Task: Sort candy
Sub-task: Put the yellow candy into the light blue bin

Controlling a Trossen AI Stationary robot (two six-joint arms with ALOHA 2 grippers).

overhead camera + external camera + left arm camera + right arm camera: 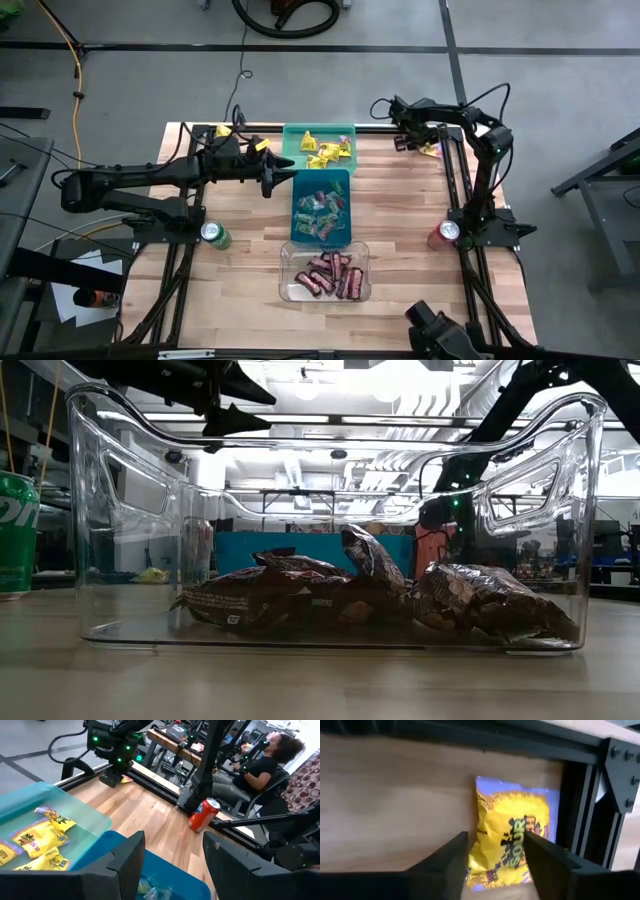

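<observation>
Three bins stand in a row at the table's middle. The green bin [318, 133] holds yellow packets [328, 151], the blue bin [320, 182] holds mixed packets [320, 215], and the clear bin [290, 262] holds dark red-brown bars [370, 595]. My left gripper [288, 180] hovers open and empty over the blue bin's far left corner [165, 870]. My right gripper [408, 140] is open at the table's far right corner. It is just over a yellow packet [512, 837] that lies flat on the wood beside the frame rail. I cannot tell whether its fingers touch the packet.
A green can [214, 234] stands at the left and a red can [443, 233] at the right. Loose yellow packets [258, 145] lie near the far left corner. Black frame rails [455, 200] run along the table's edges. A person [260, 765] sits beyond the table.
</observation>
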